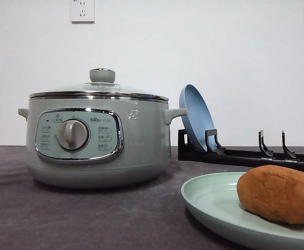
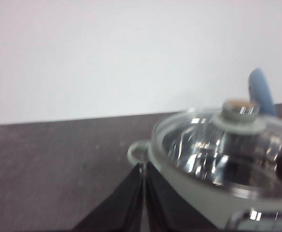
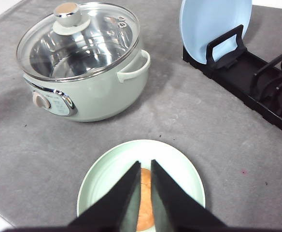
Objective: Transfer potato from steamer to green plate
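The potato (image 1: 279, 192), an orange-brown oval lump, lies on the green plate (image 1: 214, 200) at the front right. The steamer (image 1: 97, 140) stands at the left with its glass lid on. In the right wrist view my right gripper (image 3: 144, 164) hangs high above the green plate (image 3: 179, 169). Its fingers stand nearly together and hold nothing, and the potato (image 3: 145, 203) shows through the slit between them. In the left wrist view my left gripper (image 2: 144, 166) is shut and empty. It sits back in front of the steamer (image 2: 189, 193), off to its left.
A blue plate (image 1: 196, 117) stands upright in a black dish rack (image 1: 256, 156) behind the green plate. The rack's other slots hold nothing. Dark grey cloth covers the table, and a white wall rises at the back.
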Motion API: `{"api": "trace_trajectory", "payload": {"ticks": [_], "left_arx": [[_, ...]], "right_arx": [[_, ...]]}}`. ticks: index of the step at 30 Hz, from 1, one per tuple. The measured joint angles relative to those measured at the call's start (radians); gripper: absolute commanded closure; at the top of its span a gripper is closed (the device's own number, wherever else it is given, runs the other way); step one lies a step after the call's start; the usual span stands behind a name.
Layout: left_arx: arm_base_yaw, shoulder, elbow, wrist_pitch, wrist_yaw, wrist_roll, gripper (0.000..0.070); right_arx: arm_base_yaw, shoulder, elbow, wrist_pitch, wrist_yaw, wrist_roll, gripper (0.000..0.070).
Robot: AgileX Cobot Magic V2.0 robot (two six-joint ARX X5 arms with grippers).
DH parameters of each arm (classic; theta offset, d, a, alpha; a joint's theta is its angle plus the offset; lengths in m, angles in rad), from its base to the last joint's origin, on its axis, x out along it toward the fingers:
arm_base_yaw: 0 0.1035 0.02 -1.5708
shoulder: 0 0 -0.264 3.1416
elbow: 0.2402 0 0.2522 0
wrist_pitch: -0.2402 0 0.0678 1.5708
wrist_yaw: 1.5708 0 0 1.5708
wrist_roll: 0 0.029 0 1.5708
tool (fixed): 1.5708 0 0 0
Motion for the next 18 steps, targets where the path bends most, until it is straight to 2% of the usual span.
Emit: {"api": "trace_trajectory", "payload": {"ticks": [7,18], "left_arx": [[0.018,-0.143,-0.128,-0.038,0.001,0.0,0.07],[0.085,-0.151,-0.175,-0.152,-0.002,-0.053,0.07]], "right_arx": [[0.0,0.0,0.0,0.0,0.0,0.0,0.0675],[0.0,0.0,0.0,0.0,0.0,0.0,0.0675]]}}
